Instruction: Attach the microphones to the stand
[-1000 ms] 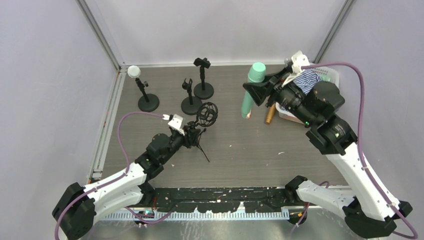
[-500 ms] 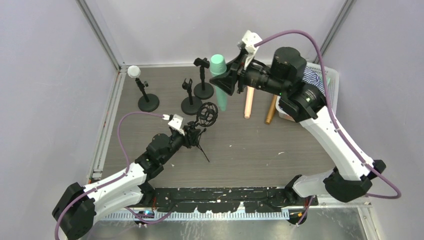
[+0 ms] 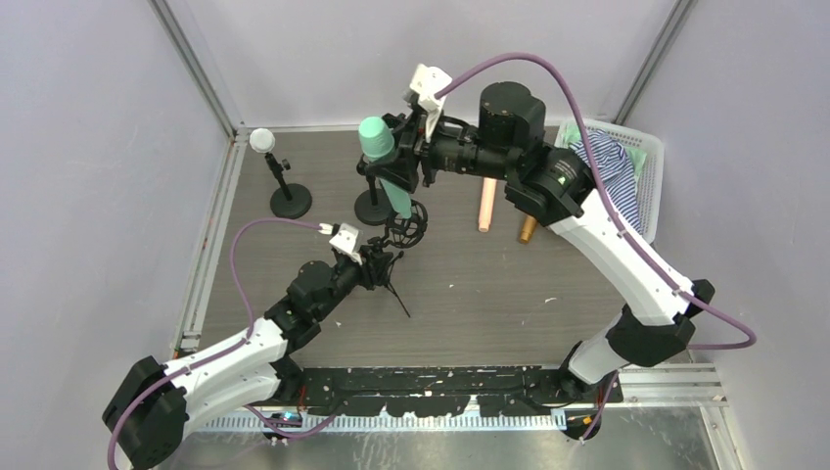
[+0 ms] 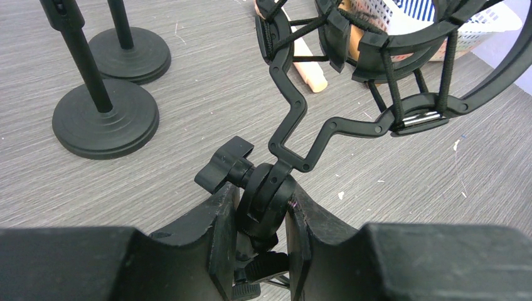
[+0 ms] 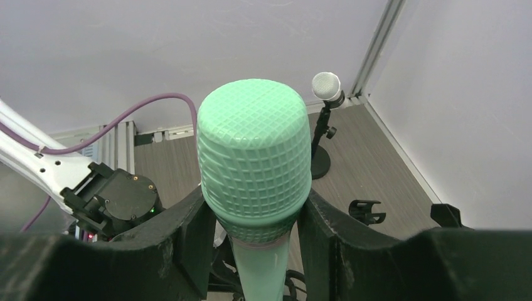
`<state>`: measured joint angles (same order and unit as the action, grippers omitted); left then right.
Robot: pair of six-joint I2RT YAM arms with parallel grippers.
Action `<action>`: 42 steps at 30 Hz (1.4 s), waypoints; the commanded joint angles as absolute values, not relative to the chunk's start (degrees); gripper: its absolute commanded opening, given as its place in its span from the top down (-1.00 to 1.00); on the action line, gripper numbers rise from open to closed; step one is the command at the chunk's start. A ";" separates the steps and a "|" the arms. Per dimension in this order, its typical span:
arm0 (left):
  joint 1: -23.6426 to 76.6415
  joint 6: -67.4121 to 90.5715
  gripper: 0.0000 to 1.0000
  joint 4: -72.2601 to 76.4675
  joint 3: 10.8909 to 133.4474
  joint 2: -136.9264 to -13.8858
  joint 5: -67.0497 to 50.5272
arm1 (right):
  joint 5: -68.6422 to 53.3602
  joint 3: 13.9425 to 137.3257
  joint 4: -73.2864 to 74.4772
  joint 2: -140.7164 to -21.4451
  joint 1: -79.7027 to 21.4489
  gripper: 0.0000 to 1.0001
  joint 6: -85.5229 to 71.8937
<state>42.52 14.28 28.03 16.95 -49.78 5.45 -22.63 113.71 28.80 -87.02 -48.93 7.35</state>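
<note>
**Item 1. White microphone** (image 3: pixel 260 140): clipped upright in a round-base stand (image 3: pixel 291 203) at the far left of the table (image 3: pixel 489 294), head up.

**Item 2. Left gripper** (image 4: pixel 263 219): jaws nearly closed, clamped on the swivel joint of the shock-mount stand (image 3: pixel 405 224). One finger sits on each side of the joint, just below its thumb-knob. The elastic-strung ring of the mount rises beyond the fingers and holds no microphone.

**Item 3. Two empty stands:** a nearer stand (image 3: pixel 373 207) and a farther stand (image 4: pixel 128 53), both on round black bases, just beyond the shock mount. The farther one is largely hidden in the top view by the right gripper.

**Item 4. Mint green microphone** (image 5: pixel 254 163): held off the table and tilted, with its gridded head up and toward the far left. Its tail slants down toward the shock-mount ring; whether it touches the ring cannot be told.

**Item 5. Right gripper** (image 3: pixel 396 168): jaws part closed, gripping the mint green microphone just below its head, a finger on each side.

**Item 6. Peach-pink microphone** (image 3: pixel 484 208): lying flat on the table, right of centre.

**Item 7. Golden-brown microphone** (image 3: pixel 527 230): lying just right of the peach-pink one, partly under the right arm.

**Item 8. Basket** (image 3: pixel 650 171): white mesh, far right, containing a striped cloth (image 3: pixel 602 157).
</note>
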 commanded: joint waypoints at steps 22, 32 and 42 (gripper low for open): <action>42.80 15.08 0.99 23.86 17.40 -51.41 3.25 | -10.56 125.72 40.71 -99.37 -58.24 0.99 23.00; 42.80 15.00 0.99 24.00 17.31 -51.59 3.25 | -7.78 124.78 44.65 -100.46 -58.93 0.99 25.75; 42.80 15.11 0.99 23.82 17.23 -51.75 3.25 | -7.40 122.39 45.79 -101.42 -59.15 0.99 25.67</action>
<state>42.52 14.15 28.05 17.23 -50.28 4.71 -8.71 122.21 45.89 -101.10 -58.83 24.99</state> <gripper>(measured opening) 0.311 0.508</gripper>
